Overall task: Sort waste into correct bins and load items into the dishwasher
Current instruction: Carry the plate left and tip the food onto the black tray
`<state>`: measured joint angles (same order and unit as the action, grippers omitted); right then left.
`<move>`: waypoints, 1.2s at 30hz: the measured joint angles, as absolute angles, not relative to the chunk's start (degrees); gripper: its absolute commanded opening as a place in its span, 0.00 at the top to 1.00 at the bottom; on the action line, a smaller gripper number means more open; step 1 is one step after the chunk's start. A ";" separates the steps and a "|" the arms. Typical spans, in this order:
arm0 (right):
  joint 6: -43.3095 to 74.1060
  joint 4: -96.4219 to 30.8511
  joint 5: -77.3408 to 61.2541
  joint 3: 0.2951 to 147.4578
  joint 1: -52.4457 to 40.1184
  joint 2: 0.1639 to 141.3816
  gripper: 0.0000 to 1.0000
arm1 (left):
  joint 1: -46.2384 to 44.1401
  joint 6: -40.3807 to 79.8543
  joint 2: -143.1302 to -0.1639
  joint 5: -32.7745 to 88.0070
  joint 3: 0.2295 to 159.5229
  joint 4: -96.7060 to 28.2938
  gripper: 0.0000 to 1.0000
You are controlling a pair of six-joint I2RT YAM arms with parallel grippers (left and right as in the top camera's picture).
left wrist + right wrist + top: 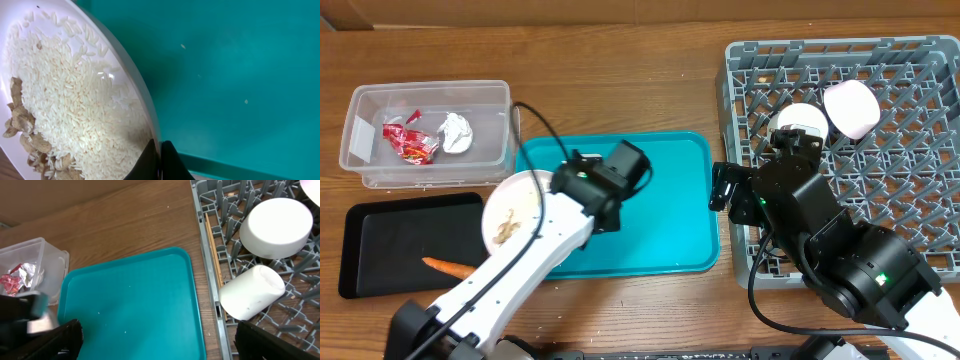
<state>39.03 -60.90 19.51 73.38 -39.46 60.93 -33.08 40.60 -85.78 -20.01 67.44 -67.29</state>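
— Well, where is the white plate (517, 208)?
— At the left edge of the teal tray (660, 230), with its far side over the right end of the black tray (380, 245). The left fingers (172, 162) are clenched on its rim, one on each side. I cannot tell whether it rests on anything.
— And what is on it?
— Rice grains (75, 110) across most of the plate, and beige scraps (25, 135) bunched at one edge.
— And the rest of the waste?
— The red wrapper (408, 143) and the white tissue (456, 132) lie side by side in the clear tub (430, 88). The carrot piece (450, 266) lies on the black tray, near its front edge.
— What about the right fingers (55, 340)?
— Spread wide, with nothing between them, by the teal tray's right edge and just beside the grey rack (920, 60).
— Anything in the rack?
— A white bowl (277, 227) sits bottom up on the pegs. A white cup (250, 292) lies on its side just beside it, near the rack's left wall. The pink cup (852, 108) sits on the bowl's other side, almost touching it
— And all of it on the wooden worktop (620, 60)?
— Yes
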 measured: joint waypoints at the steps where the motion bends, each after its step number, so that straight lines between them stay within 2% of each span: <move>1: 39.00 -60.88 19.49 73.38 -39.46 60.93 0.00 | -31.29 40.58 -84.66 -20.08 67.44 -67.42 0.96; 8: 38.98 -60.88 19.49 73.38 -39.46 60.93 0.00 | -13.39 35.57 -79.81 -18.35 67.46 -63.61 0.96; 12: 39.00 -60.88 19.51 73.38 -39.46 60.93 0.00 | -2.04 30.33 -79.77 -12.67 67.48 -59.96 0.96; 19: 38.98 -60.90 19.51 73.38 -39.46 60.93 0.00 | 16.40 21.28 -79.77 3.57 67.48 -54.61 0.96; 36: 39.00 -60.88 19.51 73.38 -39.46 60.93 0.00 | 44.07 4.43 -79.68 43.83 62.92 -54.63 0.96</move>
